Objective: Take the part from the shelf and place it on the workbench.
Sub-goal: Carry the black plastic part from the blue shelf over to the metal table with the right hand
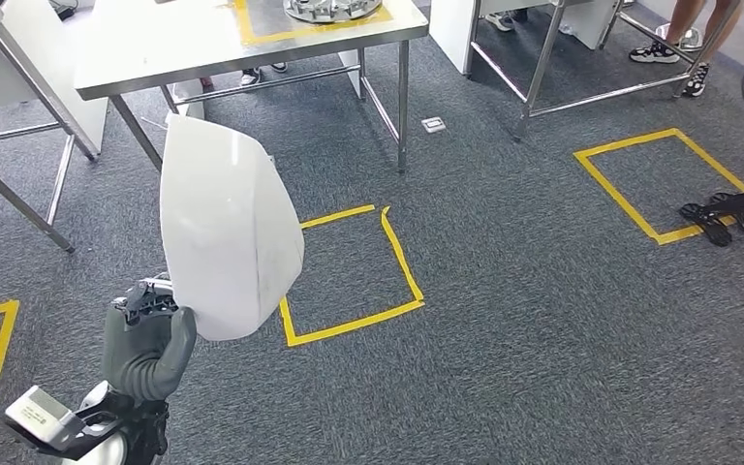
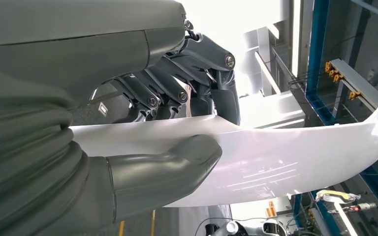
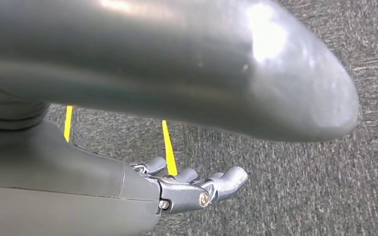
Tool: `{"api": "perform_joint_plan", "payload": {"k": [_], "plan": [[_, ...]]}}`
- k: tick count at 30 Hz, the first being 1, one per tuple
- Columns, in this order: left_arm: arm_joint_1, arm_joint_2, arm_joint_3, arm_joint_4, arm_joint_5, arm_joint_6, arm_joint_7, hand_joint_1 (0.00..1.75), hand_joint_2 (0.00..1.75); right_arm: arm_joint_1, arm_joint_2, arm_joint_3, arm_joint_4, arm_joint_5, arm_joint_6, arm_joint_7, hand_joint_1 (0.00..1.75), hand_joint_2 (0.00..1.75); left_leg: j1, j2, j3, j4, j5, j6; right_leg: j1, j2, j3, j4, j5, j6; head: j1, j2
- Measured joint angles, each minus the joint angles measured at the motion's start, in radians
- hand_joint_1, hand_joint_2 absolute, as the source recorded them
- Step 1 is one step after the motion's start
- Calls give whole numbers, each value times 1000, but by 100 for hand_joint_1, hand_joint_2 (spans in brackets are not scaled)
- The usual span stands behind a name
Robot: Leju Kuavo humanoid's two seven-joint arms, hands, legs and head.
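The part is a white curved shell, held upright over the grey carpet at the lower left of the head view. My left hand grips its lower edge. In the left wrist view the thumb presses one face of the white shell and the fingers close on the other. The steel workbench stands at the far side, beyond the shell. My right hand hangs out of the head view with its fingers apart, holding nothing.
A yellow tape outline and a round metal fixture lie on the workbench. Yellow tape squares mark the carpet. A second steel frame table stands at the back right, with people's feet beside it.
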Motion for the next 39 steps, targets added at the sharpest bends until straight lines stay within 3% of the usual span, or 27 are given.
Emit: {"api": "perform_joint_plan", "payload": {"k": [2, 3, 5, 9, 11, 13, 14, 15, 17, 19, 24, 25, 27, 29, 30, 31, 33, 34, 35, 39], "plan": [[-1, 0, 0, 1, 0, 0, 0, 175, 175, 0, 1, 0, 0, 0, 0, 0, 0, 0, -6, 4, 57, -128, 76, 14, 1, 0, 13, 0, -9, 3, 0, 0], [-2, 1, 0, 1, 0, 0, 0, 175, 175, 0, 1, 0, 0, 0, 1, -1, 0, 0, -10, 8, 86, -189, 97, 19, 3, 0, 17, 1, -14, 8, 0, 0], [-4, 1, 0, 2, 0, 0, 0, 175, 175, -1, 2, 0, 0, -1, 4, -1, 0, 0, -17, 11, 113, -245, 103, 27, 5, -1, 20, 0, -20, 19, 0, 0], [-7, 0, 1, 2, 0, -3, 0, 175, 175, -3, 2, -1, 0, -3, 5, -2, 0, 0, -14, 4, 124, -258, 98, 47, 3, -4, 17, 22, -39, 44, 3, 0], [-9, -1, 1, 3, 0, -4, 0, 175, 175, -4, 2, -1, 0, -3, 6, -2, 0, 0, -12, 4, 132, -263, 94, 57, 1, -1, -37, 123, -82, 53, 7, 0], [-10, -2, 2, 6, 0, -5, 1, 175, 175, -2, 2, -1, 0, -3, 7, -2, 0, 0, -13, 3, 136, -262, 87, 63, 1, 0, -119, 250, -121, 58, 8, 0], [-9, -2, 2, 8, 0, -5, 1, 175, 175, -1, 2, -2, 0, -3, 7, -2, 0, 0, -14, 1, 139, -262, 84, 63, 1, 0, -143, 277, -116, 59, 8, 0], [-9, -2, 2, 10, 0, -5, 2, 175, 175, 0, 2, -2, 0, -4, 7, -2, 0, 0, -14, -1, 144, -262, 80, 62, 1, 0, -149, 267, -91, 58, 8, 0], [-9, -2, 2, 12, 0, -5, 3, 175, 175, 0, 2, -2, 0, -4, 7, -2, 0, 0, -14, -6, 157, -261, 69, 57, 1, 1, -106, 145, -5, 53, 9, 0], [-10, -2, 2, 13, 0, -5, 3, 175, 175, 0, 2, -2, 0, -4, 8, -2, 0, 0, -18, -8, 166, -258, 58, 47, 5, 2, -58, 32, 39, 43, 9, 0], [-11, -2, 2, 12, 0, -5, 2, 175, 175, 0, 2, -3, 0, -4, 18, -2, 0, 0, -18, -6, 169, -245, 35, 19, 5, 3, -32, -5, 32, 12, 6, 0], [-12, -2, 1, 12, 0, -5, 2, 175, 175, 0, 2, -3, 0, -4, 19, -3, 0, 0, -17, -5, 153, -209, 17, 14, 3, 2, -25, -9, 30, 5, 4, 0], [-12, -1, 1, 13, 0, -5, 1, 175, 175, -1, 2, -3, 0, -4, 21, -3, 0, 0, -15, -2, 86, -84, -32, 7, 1, 1, -13, -11, 21, -3, 0, 0], [-9, 1, 1, 16, 0, -5, 2, 175, 175, 0, 2, -3, 0, -4, 21, -3, 0, 0, -13, -1, 19, 14, -48, 4, 1, 1, -1, -11, 10, -4, 0, 0], [-9, 1, 1, 18, 0, -5, 2, 175, 175, 1, 2, -3, 0, -4, 21, -3, 0, 0, -13, 0, 10, 12, -26, 4, 1, 2, 8, -11, 3, -3, 0, 0], [-9, 1, 1, 18, 0, -5, 1, 175, 175, 1, 2, -3, 0, -4, 21, -2, 0, 0, -12, 2, 19, -28, 13, 4, 1, 2, 18, -11, -4, -1, 0, 0], [-9, 1, 1, 19, 0, -4, 0, 175, 175, 1, 2, -3, 0, -4, 22, -2, 0, 0, -13, 7, 70, -161, 94, 9, 2, 3, 38, -11, -22, 7, -1, 0], [-10, 1, 1, 20, 0, -3, 0, 175, 175, 1, 2, -3, 0, -4, 22, -2, 0, 0, -15, 9, 92, -211, 111, 14, 3, 3, 43, -10, -29, 14, -2, 0], [-10, 1, 1, 20, 0, -2, -1, 175, 175, 0, 2, -3, 0, -3, 22, -2, 0, 0, -17, 9, 106, -239, 114, 20, 4, 4, 46, -11, -35, 20, -2, 0], [-11, 0, 2, 20, 0, -1, -3, 175, 175, -2, 2, -3, 0, -3, 22, -3, 0, 0, -17, 3, 126, -255, 96, 51, 3, 3, 52, 12, -42, 43, 2, 0]]}}
